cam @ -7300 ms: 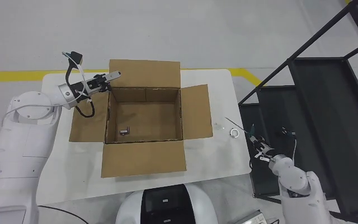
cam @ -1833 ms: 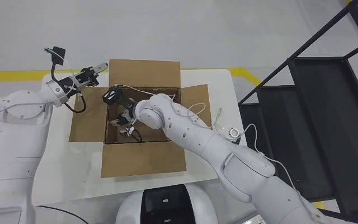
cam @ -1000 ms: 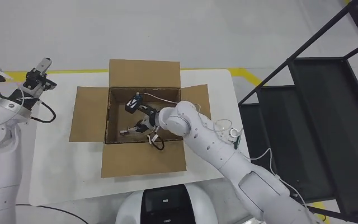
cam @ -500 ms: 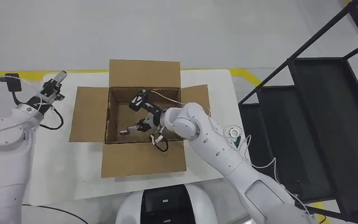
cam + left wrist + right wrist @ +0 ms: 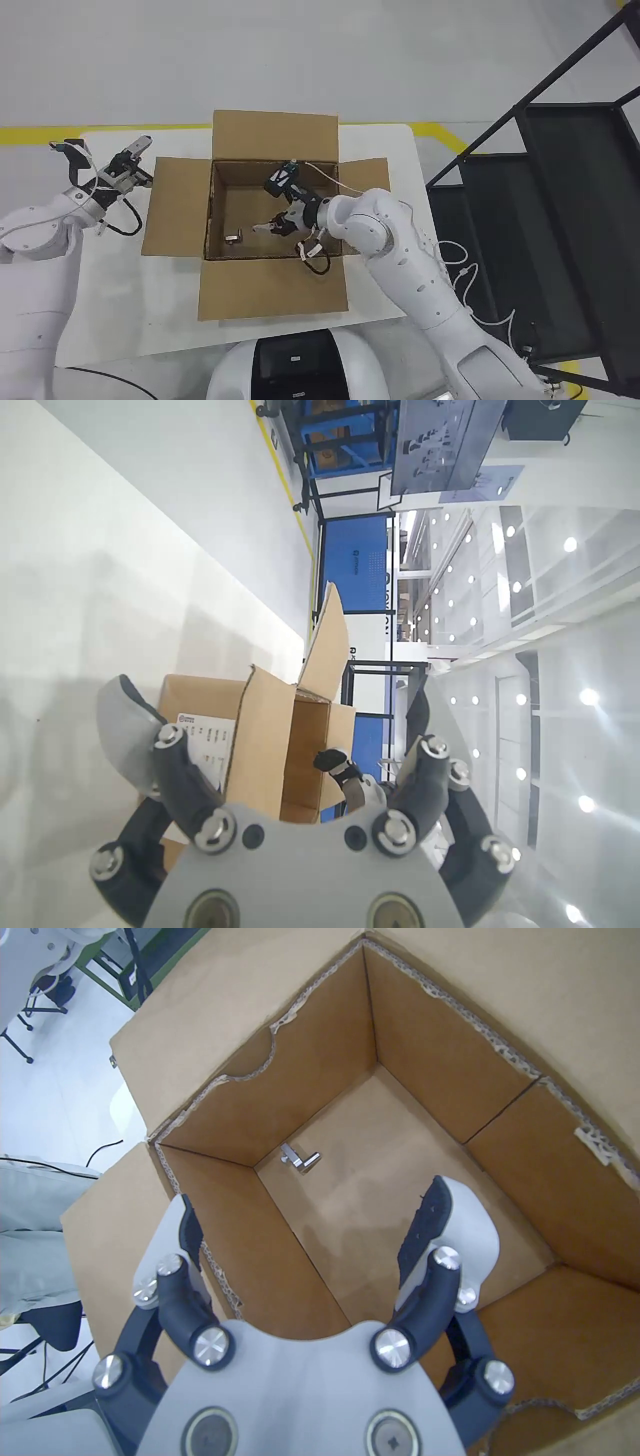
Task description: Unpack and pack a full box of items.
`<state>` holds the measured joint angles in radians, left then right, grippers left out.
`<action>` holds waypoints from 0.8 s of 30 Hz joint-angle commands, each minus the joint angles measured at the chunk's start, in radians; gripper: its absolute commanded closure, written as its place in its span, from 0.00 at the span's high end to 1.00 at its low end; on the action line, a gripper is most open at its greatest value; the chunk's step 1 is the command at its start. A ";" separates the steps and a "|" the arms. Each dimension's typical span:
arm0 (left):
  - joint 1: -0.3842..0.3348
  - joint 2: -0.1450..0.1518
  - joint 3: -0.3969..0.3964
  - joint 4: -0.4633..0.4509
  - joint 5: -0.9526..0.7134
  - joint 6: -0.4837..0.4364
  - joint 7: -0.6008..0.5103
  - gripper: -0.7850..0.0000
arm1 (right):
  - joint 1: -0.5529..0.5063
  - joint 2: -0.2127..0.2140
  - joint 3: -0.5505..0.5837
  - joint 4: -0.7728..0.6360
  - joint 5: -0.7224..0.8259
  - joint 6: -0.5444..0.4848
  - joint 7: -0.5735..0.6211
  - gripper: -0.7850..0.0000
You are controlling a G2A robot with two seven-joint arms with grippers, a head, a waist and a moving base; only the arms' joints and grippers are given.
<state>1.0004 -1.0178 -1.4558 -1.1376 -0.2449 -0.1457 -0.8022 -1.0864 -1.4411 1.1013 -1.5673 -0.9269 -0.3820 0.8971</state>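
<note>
the scene from above is lit brightly and evenly from overhead, and only faint, soft shadows are left on the white rectangular table. the inside of the open brown cardboard box is rendered darker than its flaps. in the left wrist view, the round white ceiling lamps are flared into star-shaped glare, and straight lines are bent strongly towards the edges. in the right wrist view the box's rims are bowed likewise, pale patches of light are seen on its floor, and a small shadow is cast beside the small silver metal bracket.
</note>
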 commanded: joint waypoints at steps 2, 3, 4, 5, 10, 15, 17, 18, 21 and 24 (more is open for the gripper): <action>0.001 -0.001 0.005 -0.007 -0.001 -0.001 0.001 1.00 | -0.015 0.008 0.009 -0.027 -0.015 0.000 0.021 1.00; 0.001 -0.001 0.005 -0.009 -0.001 -0.004 0.003 1.00 | -0.013 0.009 0.003 -0.030 -0.033 0.001 0.029 1.00; 0.003 -0.001 0.004 -0.010 -0.005 -0.008 0.004 1.00 | -0.010 0.010 -0.008 -0.030 -0.045 0.002 0.033 1.00; 0.005 -0.002 0.002 -0.010 -0.023 -0.013 0.001 1.00 | -0.001 0.009 -0.022 -0.024 -0.059 0.005 0.034 1.00; 0.025 0.004 -0.040 -0.020 -0.027 -0.045 0.056 1.00 | 0.099 -0.022 -0.170 0.060 -0.165 0.100 -0.014 1.00; 0.083 0.017 -0.140 -0.094 -0.042 -0.110 0.145 1.00 | 0.236 -0.078 -0.333 0.213 -0.183 0.169 -0.077 1.00; 0.111 0.022 -0.182 -0.132 -0.045 -0.132 0.177 1.00 | 0.283 -0.102 -0.385 0.283 -0.173 0.178 -0.088 1.00; 0.124 0.024 -0.206 -0.153 -0.059 -0.148 0.193 1.00 | 0.303 -0.114 -0.405 0.323 -0.165 0.187 -0.096 1.00; 0.165 0.028 -0.265 -0.207 -0.079 -0.182 0.236 1.00 | 0.362 -0.147 -0.460 0.426 -0.141 0.180 -0.105 1.00; 0.184 0.029 -0.286 -0.230 -0.083 -0.190 0.253 1.00 | 0.413 -0.179 -0.503 0.522 -0.116 0.151 -0.105 1.00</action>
<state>1.1848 -0.9884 -1.7434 -1.3691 -0.3288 -0.3371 -0.5483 -0.6872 -1.6126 0.6085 -1.0747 -1.0502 -0.2217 0.7905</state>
